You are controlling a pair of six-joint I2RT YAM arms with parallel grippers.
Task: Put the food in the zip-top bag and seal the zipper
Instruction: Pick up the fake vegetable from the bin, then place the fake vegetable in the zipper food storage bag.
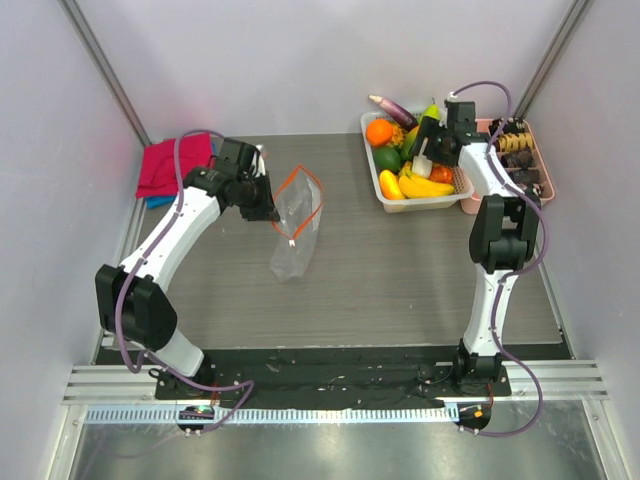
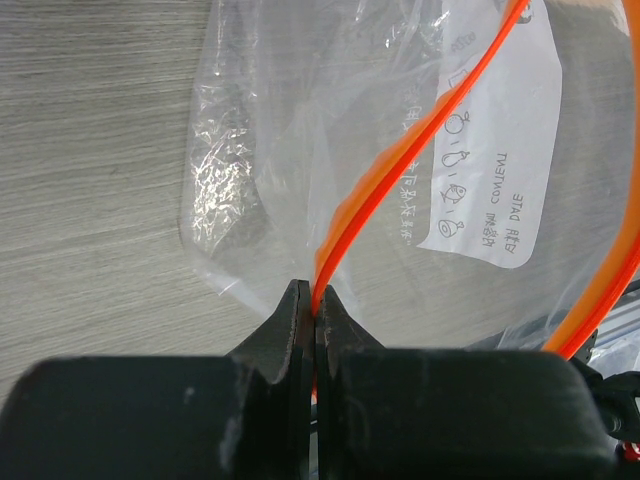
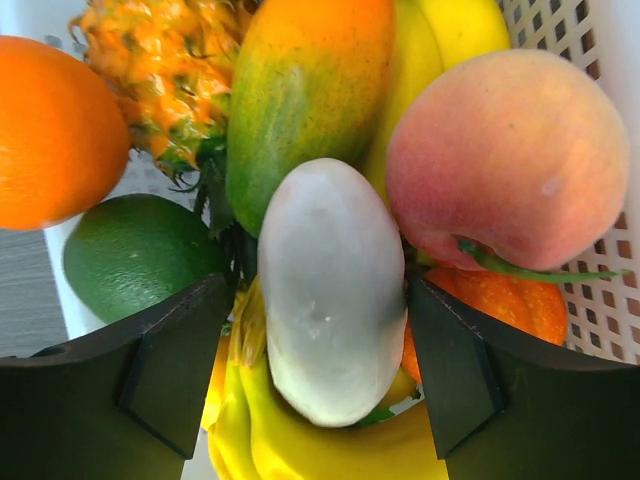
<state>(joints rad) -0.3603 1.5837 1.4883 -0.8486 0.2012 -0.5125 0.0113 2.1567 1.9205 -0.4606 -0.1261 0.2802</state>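
The clear zip-top bag (image 1: 296,235) hangs from my left gripper (image 1: 268,208), its lower part resting on the table. In the left wrist view my left gripper (image 2: 316,300) is shut on the orange-red zipper (image 2: 400,150); the bag's mouth gapes open and its white label (image 2: 495,170) shows. The food lies in a white basket (image 1: 420,207): an orange (image 3: 50,130), a green fruit (image 3: 135,255), a banana (image 3: 330,450), a peach (image 3: 500,150). My right gripper (image 3: 318,290) is open in the basket, its fingers either side of the white oblong piece (image 3: 330,240).
A red folded cloth (image 1: 172,162) lies at the back left. A pink tray (image 1: 520,160) with dark items stands right of the basket. A purple eggplant (image 1: 392,108) sits at the basket's far rim. Walls close in on both sides.
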